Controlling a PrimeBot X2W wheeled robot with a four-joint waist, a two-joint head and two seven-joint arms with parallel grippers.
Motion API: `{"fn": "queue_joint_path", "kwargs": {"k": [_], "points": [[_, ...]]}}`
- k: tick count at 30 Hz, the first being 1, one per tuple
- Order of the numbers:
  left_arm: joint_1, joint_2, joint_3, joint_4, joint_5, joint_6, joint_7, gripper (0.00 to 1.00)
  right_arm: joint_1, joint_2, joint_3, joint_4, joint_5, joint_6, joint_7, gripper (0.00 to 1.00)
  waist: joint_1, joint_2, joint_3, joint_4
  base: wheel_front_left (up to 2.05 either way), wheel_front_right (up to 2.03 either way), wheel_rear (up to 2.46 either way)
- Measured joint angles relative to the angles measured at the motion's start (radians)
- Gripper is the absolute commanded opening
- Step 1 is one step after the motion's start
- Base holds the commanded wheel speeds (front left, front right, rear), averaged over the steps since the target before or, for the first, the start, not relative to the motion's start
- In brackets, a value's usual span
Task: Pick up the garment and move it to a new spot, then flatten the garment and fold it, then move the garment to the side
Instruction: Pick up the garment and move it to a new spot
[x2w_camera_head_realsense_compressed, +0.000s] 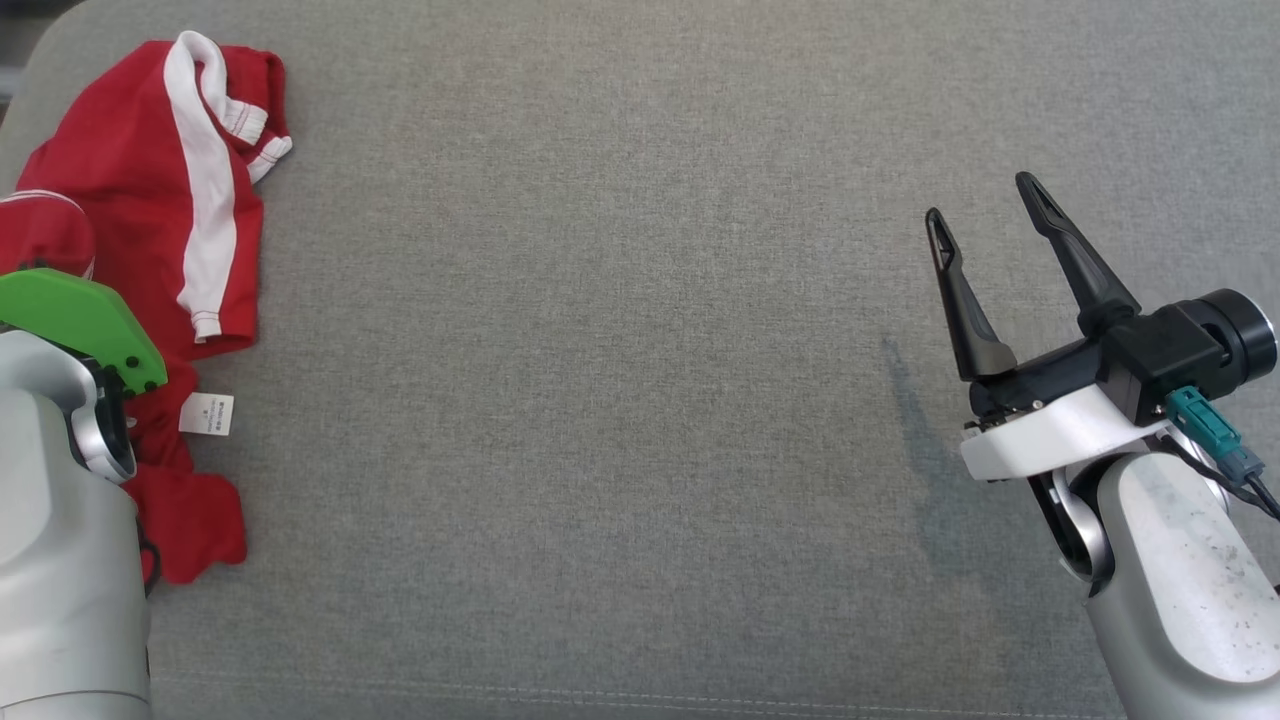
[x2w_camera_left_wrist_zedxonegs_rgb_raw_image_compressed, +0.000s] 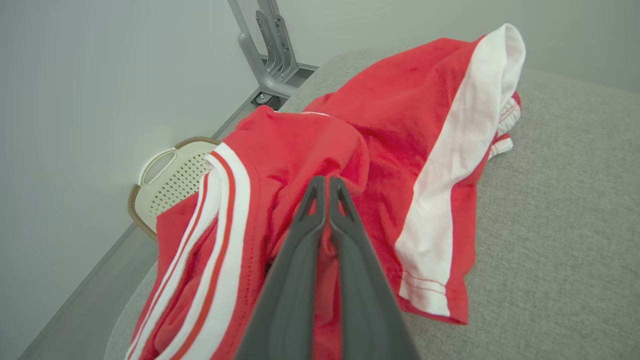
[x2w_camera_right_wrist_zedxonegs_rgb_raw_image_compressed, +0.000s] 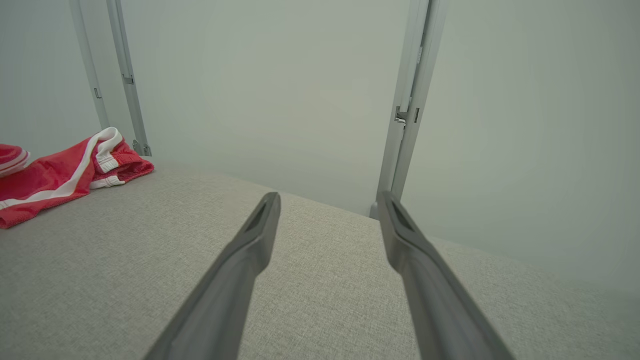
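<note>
- Left gripper (x2w_camera_left_wrist_zedxonegs_rgb_raw_image_compressed: 327, 186): the fingers stand together, tips touching, with a ridge of red cloth pinched between them lower down. Treat this as a clamp on a raised fold near the middle of the garment.
- Garment (x2w_camera_left_wrist_zedxonegs_rgb_raw_image_compressed: 395, 125): it lies crumpled at the far left edge of the pad (x2w_camera_head_realsense_compressed: 640, 400), partly under the left forearm (x2w_camera_head_realsense_compressed: 60, 540). One part, with a broad white stripe (x2w_camera_left_wrist_zedxonegs_rgb_raw_image_compressed: 450, 165), lies on the pad. Another part, with thin white bands (x2w_camera_left_wrist_zedxonegs_rgb_raw_image_compressed: 220, 220), drapes toward the pad's edge.
- Handling: judge the cloth to be a thin knit, light and limp. Expect no stiffness, so it will hang and swing from a single pinch, and loose layers may slide out of the fold. It is not fragile, and a firm clamp should do no harm. The woven pad looks grippy, so dragging will likely bunch the cloth. Lift it clear instead.
- Hold points: the present fold serves for carrying. For flattening, take the stitched hem (x2w_camera_left_wrist_zedxonegs_rgb_raw_image_compressed: 425, 295) at the stripe's end, or a corner, so that the cloth spreads under its own weight. Do not grip the label (x2w_camera_head_realsense_compressed: 206, 413).
- Right gripper (x2w_camera_head_realsense_compressed: 980, 198): the fingers stand wide apart and empty over bare pad, well apart from the garment.
- Basket (x2w_camera_left_wrist_zedxonegs_rgb_raw_image_compressed: 170, 180): it stands on the floor beyond the pad's left edge. Keep hanging cloth over the pad.
</note>
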Motion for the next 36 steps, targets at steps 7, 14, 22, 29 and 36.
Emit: {"fn": "queue_joint_path", "kwargs": {"k": [7,14,22,29,36], "points": [[-0.019,0.003,-0.031,-0.059,0.016,-0.02,-0.093,0.0,0.006,0.007,0.001,0.014,0.007,-0.006,0.0,1.0,0.0,0.0,-0.047,0.018,0.0,0.0,0.0],[-0.077,0.001,-0.091,-0.161,0.047,-0.069,-0.187,0.0,0.013,0.029,0.004,0.02,0.012,-0.007,0.0,1.0,0.0,0.0,-0.1,0.019,0.0,0.0,0.0],[-0.107,-0.046,-0.15,-0.266,0.046,-0.126,-0.245,0.0,0.03,0.04,0.002,0.022,0.027,-0.018,0.0,1.0,0.0,0.0,-0.161,-0.011,0.0,0.0,0.0],[-0.106,-0.105,-0.242,-0.31,0.035,-0.198,-0.244,0.0,0.072,0.056,0.001,0.028,0.039,-0.026,0.0,1.0,0.0,0.0,-0.213,-0.073,0.0,0.0,0.0],[-0.066,-0.121,-0.325,-0.312,0.001,-0.21,-0.208,0.0,0.099,0.063,0.01,0.029,0.039,-0.033,0.0,1.0,0.0,0.0,-0.249,-0.145,0.0,0.0,0.0]]}}
